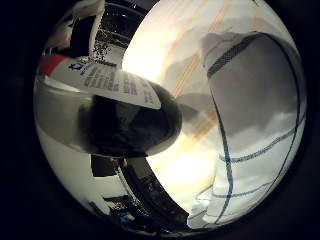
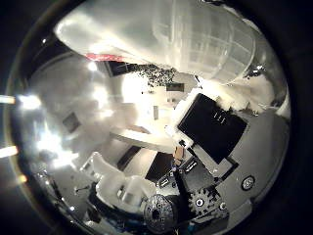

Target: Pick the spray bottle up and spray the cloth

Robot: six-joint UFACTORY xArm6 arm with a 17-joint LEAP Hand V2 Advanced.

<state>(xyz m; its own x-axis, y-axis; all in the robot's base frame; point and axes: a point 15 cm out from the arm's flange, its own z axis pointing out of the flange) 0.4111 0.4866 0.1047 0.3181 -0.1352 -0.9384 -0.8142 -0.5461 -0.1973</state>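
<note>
Spray bottle (image 1: 107, 107): lies close against the palm, filling much of the little-finger-side view; clear body with a white printed label bearing a red patch at one end. In the thumb-side view its ribbed translucent part runs across the palm. Right hand (image 2: 210, 147): the fingers are curled alongside the bottle and appear to grip it. Cloth (image 1: 255, 130): white with dark blue stripes, lies on the light wooden table (image 1: 170, 55), beyond the bottle's base and apart from it.
</note>
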